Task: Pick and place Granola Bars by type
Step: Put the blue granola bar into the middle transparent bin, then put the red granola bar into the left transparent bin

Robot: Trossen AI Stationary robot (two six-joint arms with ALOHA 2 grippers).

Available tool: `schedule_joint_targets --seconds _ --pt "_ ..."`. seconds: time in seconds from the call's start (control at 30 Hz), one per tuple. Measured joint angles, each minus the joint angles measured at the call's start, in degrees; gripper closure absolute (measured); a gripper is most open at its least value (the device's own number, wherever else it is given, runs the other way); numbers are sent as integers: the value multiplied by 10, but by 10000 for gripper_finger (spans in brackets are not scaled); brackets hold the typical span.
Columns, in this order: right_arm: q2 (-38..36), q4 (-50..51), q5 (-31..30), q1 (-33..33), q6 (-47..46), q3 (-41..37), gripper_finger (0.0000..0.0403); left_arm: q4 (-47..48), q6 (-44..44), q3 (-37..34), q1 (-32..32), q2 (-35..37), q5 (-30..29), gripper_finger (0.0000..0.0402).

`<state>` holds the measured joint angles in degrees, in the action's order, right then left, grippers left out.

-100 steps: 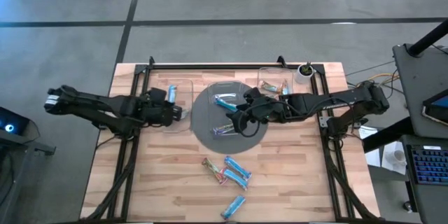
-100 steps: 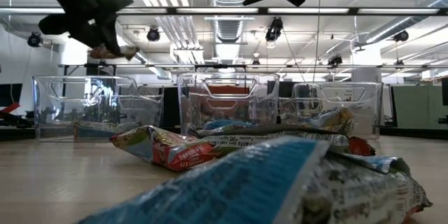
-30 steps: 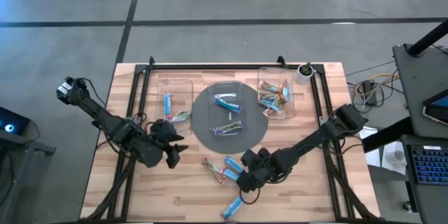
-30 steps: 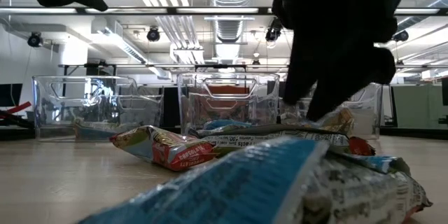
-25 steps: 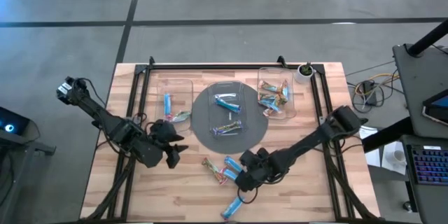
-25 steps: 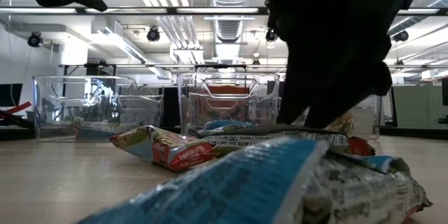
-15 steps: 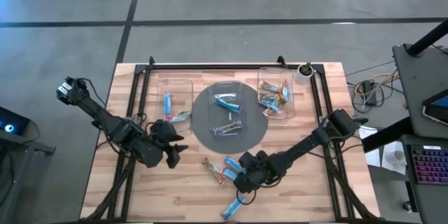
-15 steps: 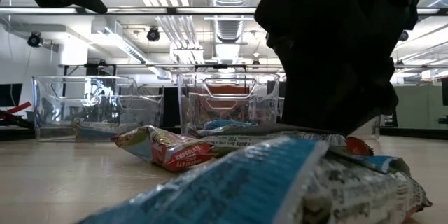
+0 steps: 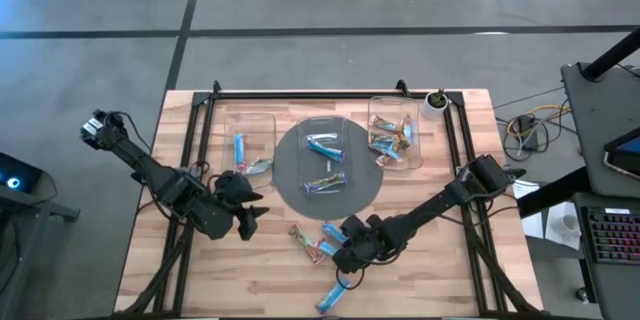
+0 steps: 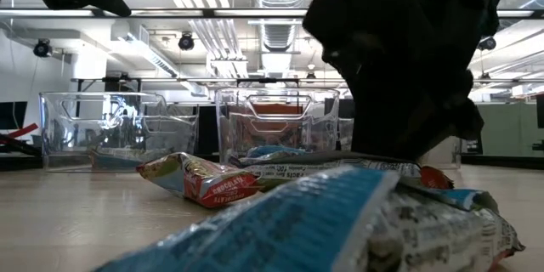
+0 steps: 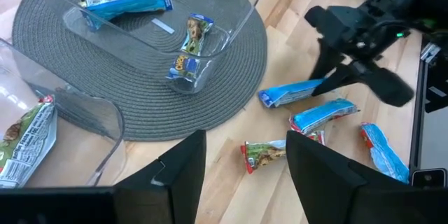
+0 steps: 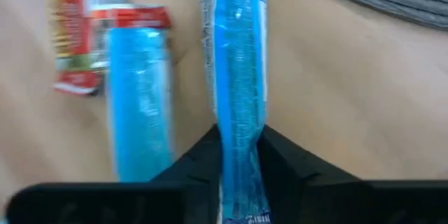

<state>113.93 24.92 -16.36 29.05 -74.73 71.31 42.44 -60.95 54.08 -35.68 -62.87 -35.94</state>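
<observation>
Several granola bars lie loose on the wood near the table's front: a light-blue bar (image 12: 236, 56), a second light-blue one (image 12: 136, 98) beside it, a red-and-green one (image 12: 75, 35) and one alone near the front edge (image 9: 335, 296). My right gripper (image 9: 346, 256) is down among them, shut on the first light-blue bar (image 11: 294, 92). My left gripper (image 9: 246, 222) hovers open, left of the cluster, holding nothing. Other bars lie in the left tray (image 9: 248, 145), the middle tray (image 9: 325, 150) on the round grey plate (image 9: 290, 175) and the right tray (image 9: 392, 138). My right gripper pinches the light-blue bar between its two fingers (image 12: 280, 157), one on each long edge (image 12: 238, 122). The fingers come steeply from above, slanting from the table's right, and lie across the bar. The bar lies flat on the wood, most of its length stretching ahead of the fingers.
A small white pot (image 9: 434, 103) stands at the back right corner. Black frame rails (image 9: 205, 110) run along the table's left, right and far sides. Bare wood (image 9: 230, 280) lies at the front left.
My right gripper has come far down onto the cluster of bars near the front edge, and its fingers have closed onto the light-blue bar. The bars lie where they were.
</observation>
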Motion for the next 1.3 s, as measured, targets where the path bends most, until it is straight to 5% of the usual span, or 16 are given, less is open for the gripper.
schedule_joint_targets --seconds 0.17,0.5,0.83,1.3 --pt "-49 -1 -24 1 25 25 373 0 3 0 0 0 -2 221" --pt "-183 62 -159 -88 118 78 371 -5 17 0 0 0 -19 221" --pt "-149 47 72 -302 203 77 363 -9 6 0 0 0 -32 221" --pt "-148 87 66 -277 253 79 211 -5 -32 -7 0 0 -25 221"
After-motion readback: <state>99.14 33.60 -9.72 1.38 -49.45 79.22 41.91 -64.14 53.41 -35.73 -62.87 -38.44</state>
